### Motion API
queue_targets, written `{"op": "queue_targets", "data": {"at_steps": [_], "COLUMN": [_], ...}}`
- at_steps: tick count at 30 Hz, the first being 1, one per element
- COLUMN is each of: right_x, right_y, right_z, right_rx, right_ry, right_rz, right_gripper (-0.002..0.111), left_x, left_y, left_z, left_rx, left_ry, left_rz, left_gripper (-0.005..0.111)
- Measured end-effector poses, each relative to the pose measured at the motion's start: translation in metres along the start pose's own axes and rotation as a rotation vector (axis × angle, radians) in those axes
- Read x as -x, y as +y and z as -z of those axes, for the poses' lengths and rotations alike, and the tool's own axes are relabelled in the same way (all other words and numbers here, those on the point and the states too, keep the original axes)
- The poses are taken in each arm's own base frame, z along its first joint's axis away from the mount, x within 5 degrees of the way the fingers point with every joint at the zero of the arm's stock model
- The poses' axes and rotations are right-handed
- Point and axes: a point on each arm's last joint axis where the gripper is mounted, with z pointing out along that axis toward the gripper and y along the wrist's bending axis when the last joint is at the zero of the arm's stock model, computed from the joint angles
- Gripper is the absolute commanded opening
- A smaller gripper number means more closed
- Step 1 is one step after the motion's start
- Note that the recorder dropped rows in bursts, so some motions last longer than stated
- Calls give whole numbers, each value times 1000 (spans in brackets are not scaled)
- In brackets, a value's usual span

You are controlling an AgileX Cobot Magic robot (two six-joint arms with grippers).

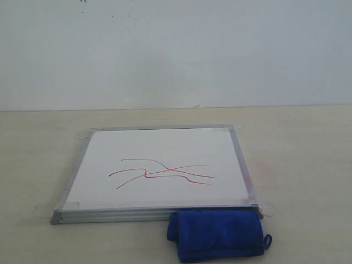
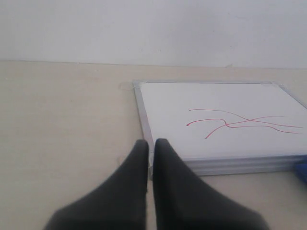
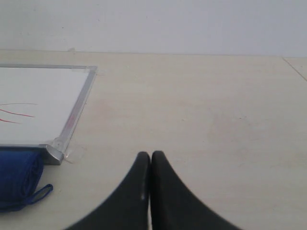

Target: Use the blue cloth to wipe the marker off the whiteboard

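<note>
The whiteboard [image 1: 159,170] lies flat on the table, silver-framed, with clear tape tabs at its corners. Thin red marker lines [image 1: 162,173] cross one another near its middle. The folded blue cloth [image 1: 216,235] rests against the board's near edge toward the right, its small loop at the right corner. Neither gripper shows in the exterior view. My left gripper [image 2: 151,143] is shut and empty, just off the board's near left corner [image 2: 149,167]. My right gripper [image 3: 150,155] is shut and empty over bare table, to the right of the board [image 3: 43,100] and cloth [image 3: 19,179].
The beige table [image 1: 297,154] stretches around the board on all sides. A plain pale wall [image 1: 176,49] stands behind the table's far edge. A seam or table edge [image 3: 295,67] shows at the far right in the right wrist view.
</note>
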Motion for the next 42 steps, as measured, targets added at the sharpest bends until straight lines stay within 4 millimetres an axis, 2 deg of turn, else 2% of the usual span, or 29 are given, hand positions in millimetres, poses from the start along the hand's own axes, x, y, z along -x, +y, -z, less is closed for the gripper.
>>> {"op": "queue_targets", "data": {"at_steps": [10,15,20,25,27,35,38,42], "right_x": [0,6,22,48,52,96,112,121], "right_y": [0,0,0,-1,-1,-1,-1,-1], "right_z": [0,0,3,14,16,32,27,12], "right_rx": [0,-2,-8,-17,-18,-23,-18,-12], "right_ry": [-2,-71,-243,-559,-593,-551,-470,-348], "right_rz": [8,26,26,25,12,47,48,49], "right_gripper": [0,0,0,0,0,0,0,0], "left_x": [0,0,0,0,0,0,0,0], "left_y": [0,0,0,0,0,0,0,0], "left_z": [0,0,0,0,0,0,0,0], "left_rx": [0,0,0,0,0,0,0,0], "left_ry": [0,0,0,0,0,0,0,0], "left_rz": [0,0,0,0,0,0,0,0], "left_gripper": [4,4,4,4,4,4,4,4]}}
